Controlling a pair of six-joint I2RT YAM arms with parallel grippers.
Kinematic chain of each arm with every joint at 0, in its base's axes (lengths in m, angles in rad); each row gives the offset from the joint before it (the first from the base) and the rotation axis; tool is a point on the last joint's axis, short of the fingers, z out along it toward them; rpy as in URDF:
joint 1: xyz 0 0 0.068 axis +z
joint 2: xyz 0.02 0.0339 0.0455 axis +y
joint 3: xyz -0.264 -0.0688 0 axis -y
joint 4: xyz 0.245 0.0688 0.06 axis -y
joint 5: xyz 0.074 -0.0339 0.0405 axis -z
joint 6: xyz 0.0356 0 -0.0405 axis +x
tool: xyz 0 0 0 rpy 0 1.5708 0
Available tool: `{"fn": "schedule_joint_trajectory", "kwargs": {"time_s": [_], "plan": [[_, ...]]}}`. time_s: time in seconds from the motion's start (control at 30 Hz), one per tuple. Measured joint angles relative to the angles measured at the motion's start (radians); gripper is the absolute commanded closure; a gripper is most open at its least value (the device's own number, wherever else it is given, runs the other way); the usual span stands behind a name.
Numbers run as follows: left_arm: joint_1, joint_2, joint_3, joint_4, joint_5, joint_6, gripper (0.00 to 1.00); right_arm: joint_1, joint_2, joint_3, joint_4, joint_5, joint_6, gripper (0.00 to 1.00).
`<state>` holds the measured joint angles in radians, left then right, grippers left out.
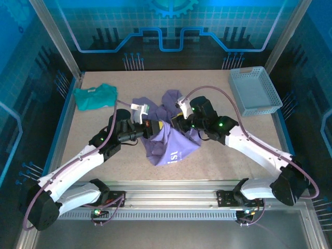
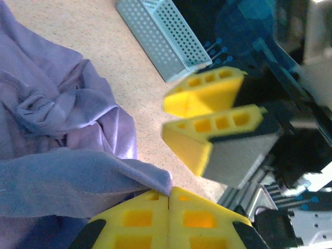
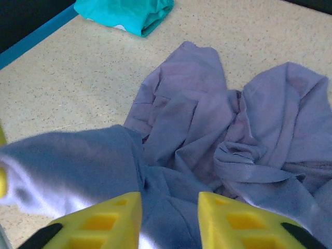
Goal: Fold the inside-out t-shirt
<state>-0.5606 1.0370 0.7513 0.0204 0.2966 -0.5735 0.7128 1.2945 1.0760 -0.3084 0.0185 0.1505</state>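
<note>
The inside-out t-shirt (image 1: pixel 168 140) is a crumpled lavender heap in the middle of the table, with part of its white lettering showing near the front. My left gripper (image 2: pixel 168 196) is shut on an edge of the t-shirt (image 2: pixel 78 171) and holds that edge lifted. My right gripper (image 3: pixel 170 218) is open, with nothing in the gap between its yellow fingers. In the top view the left gripper (image 1: pixel 151 126) and right gripper (image 1: pixel 175 123) face each other closely over the heap. The left wrist view shows the right gripper (image 2: pixel 168 118) with its fingers slightly apart.
A smaller teal-green shirt (image 1: pixel 96 96) lies bunched at the back left, also at the top of the right wrist view (image 3: pixel 129 13). A light blue perforated basket (image 1: pixel 255 91) stands at the back right. Raised blue rails border the table (image 1: pixel 104 161).
</note>
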Motion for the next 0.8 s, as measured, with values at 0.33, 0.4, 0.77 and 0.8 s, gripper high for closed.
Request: {"fn": "schedule_joint_trajectory", "kwargs": {"time_s": [0.33, 0.4, 0.77, 0.8], "plan": [[-0.009, -0.007, 0.024, 0.015, -0.039, -0.071, 1.00, 0.126, -0.080, -0.163, 0.177, -0.136, -0.055, 0.42], [-0.011, -0.018, 0.024, 0.015, -0.038, -0.083, 1.00, 0.126, -0.033, -0.162, 0.232, -0.131, -0.050, 0.41], [-0.013, -0.073, 0.024, 0.038, -0.031, -0.087, 1.00, 0.032, 0.017, -0.177, 0.362, -0.173, -0.014, 1.00], [-0.013, -0.073, 0.024, 0.038, -0.030, -0.086, 1.00, 0.015, 0.006, -0.180, 0.360, -0.196, -0.024, 1.00]]}}
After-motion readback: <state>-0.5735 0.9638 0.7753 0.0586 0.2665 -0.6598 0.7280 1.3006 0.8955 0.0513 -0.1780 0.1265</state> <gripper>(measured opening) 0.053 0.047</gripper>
